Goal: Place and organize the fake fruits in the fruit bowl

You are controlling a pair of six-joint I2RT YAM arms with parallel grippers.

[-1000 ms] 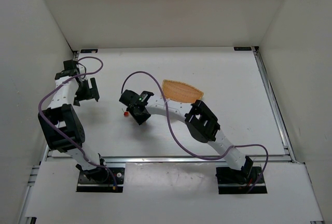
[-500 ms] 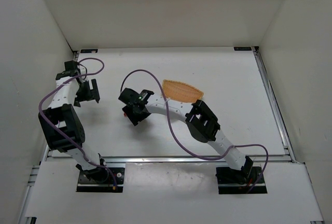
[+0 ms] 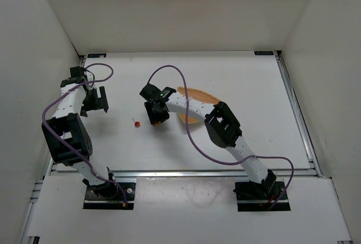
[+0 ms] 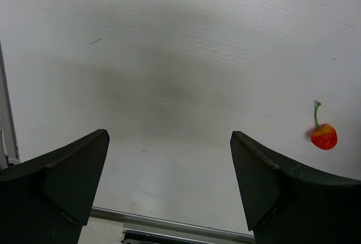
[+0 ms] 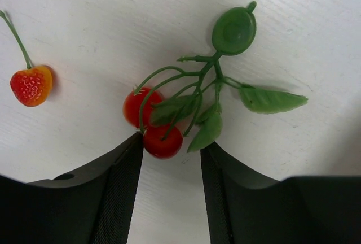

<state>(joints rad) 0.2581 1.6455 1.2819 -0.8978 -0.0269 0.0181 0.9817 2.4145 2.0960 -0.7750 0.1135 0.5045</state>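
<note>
Beside the fruit bowl [image 3: 198, 93], a tan woven basket partly hidden under my right arm, lie the fake fruits. A cluster of red cherries [image 5: 161, 125] with green leaves and stems lies on the white table, its lowest cherry at the tips of my right gripper [image 5: 171, 144]. The jaws stand apart, wider than that cherry, and it touches only the left finger [image 5: 121, 176]. A single red strawberry [image 5: 31, 85] on a thin stem lies to the left, seen also from above [image 3: 136, 123] and in the left wrist view [image 4: 324, 136]. My left gripper [image 4: 169, 142] hangs wide open over bare table.
White walls close in the table [image 3: 242, 80] on three sides. Metal rails [image 3: 296, 114] run along its right and near edges. The left arm [image 3: 67, 125] stays folded by the left wall, its gripper [image 3: 96, 100] well away from the fruit. A purple cable [image 3: 169, 69] arcs over the right arm.
My right gripper has swung right, away from the single strawberry, which now lies uncovered, and over to the leafy cluster. Its jaws have parted. The left arm has not moved.
</note>
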